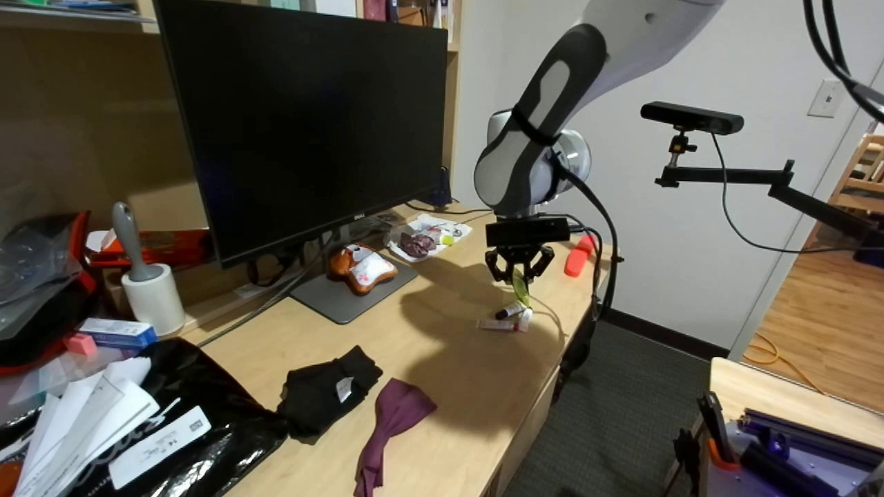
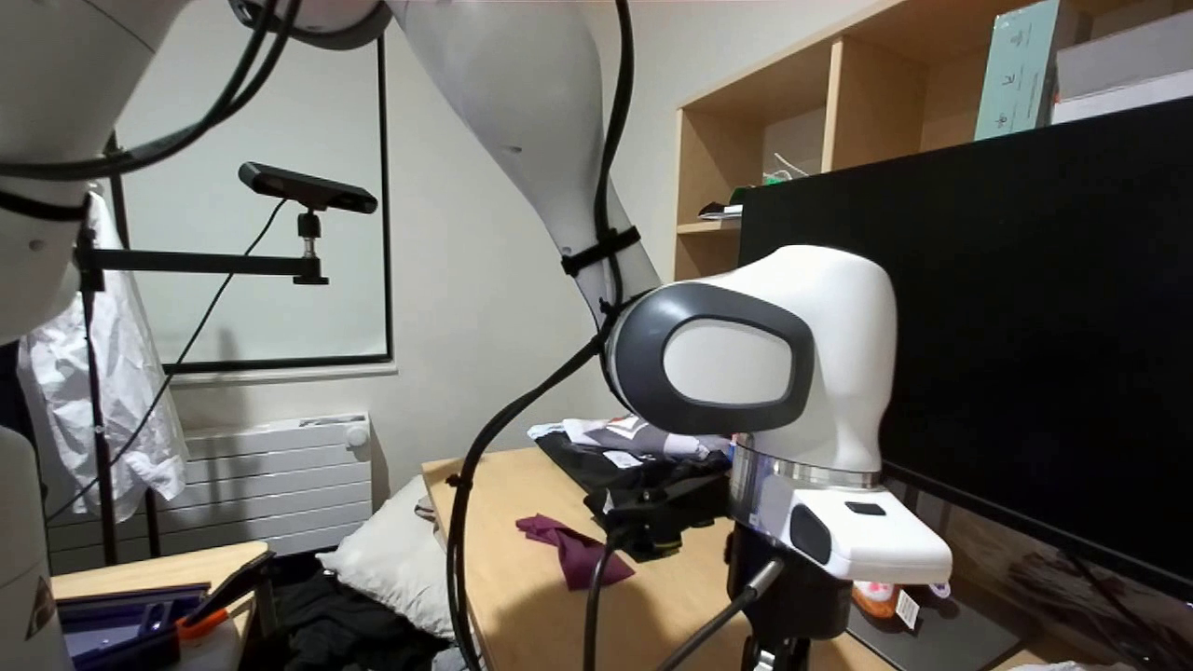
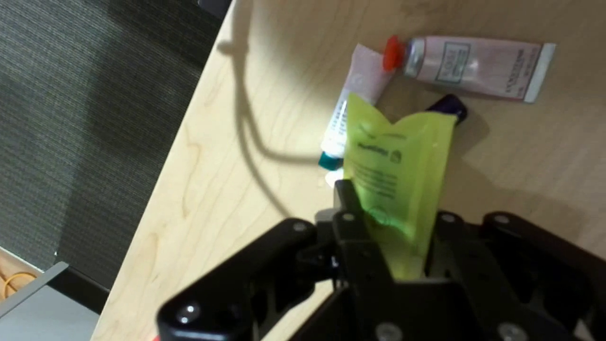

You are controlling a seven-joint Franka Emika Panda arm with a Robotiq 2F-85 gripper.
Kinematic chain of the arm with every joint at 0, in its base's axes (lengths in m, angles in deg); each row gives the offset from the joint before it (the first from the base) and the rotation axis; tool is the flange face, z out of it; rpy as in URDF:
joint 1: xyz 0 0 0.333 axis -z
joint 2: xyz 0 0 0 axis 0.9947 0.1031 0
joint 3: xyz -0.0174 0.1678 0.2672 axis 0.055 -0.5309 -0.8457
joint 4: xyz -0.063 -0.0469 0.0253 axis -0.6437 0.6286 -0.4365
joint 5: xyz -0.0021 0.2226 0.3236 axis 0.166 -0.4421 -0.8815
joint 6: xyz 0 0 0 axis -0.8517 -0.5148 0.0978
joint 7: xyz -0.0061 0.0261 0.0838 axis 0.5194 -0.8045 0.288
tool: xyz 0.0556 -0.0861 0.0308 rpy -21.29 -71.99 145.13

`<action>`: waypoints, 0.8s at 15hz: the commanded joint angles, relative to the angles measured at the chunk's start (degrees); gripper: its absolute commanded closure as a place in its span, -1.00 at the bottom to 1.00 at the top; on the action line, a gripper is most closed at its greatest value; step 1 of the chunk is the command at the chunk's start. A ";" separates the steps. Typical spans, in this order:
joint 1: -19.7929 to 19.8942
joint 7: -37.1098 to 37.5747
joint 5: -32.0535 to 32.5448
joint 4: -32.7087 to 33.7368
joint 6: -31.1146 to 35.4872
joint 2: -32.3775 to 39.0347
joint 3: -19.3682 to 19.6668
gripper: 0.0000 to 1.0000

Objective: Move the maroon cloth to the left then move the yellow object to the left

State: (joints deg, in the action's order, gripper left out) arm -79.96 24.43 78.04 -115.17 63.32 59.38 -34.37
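Gripper (image 3: 394, 206), at 6 o'clk in wrist view, is clenched on yellow pkt (image 3: 400, 156), which sticks out toward 12; so step 2 (pkt left) is prob. in hand. Just past: pink tube w/ red cap (image 3: 476, 66) at pkt's 1, tube w/ teal cap (image 3: 362, 78) at its 11; can't tell if pkt touches them. Farther off, in an exterior view, maroon cloth (image 1: 402, 407) lies on desk (image 1: 407, 345) at gripper's 7, just beside black cloth (image 1: 321, 397); step 1 looks done. Next: prob. lift clear, carry left, lower, let go.

One maroon cloth (image 1: 404, 406), one yellow packet (image 3: 398, 163), apparently three tubes (image 3: 483, 68).
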 commanded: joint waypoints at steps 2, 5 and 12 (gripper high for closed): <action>-1.18 0.63 0.78 -8.75 2.71 -7.59 -1.35 0.81; -2.55 -0.51 2.58 -16.64 6.67 -12.42 -2.10 0.81; -3.63 -1.49 10.28 -32.77 14.72 -22.19 -3.35 0.81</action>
State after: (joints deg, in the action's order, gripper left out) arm -83.89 23.97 84.44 -141.14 74.88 42.85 -37.49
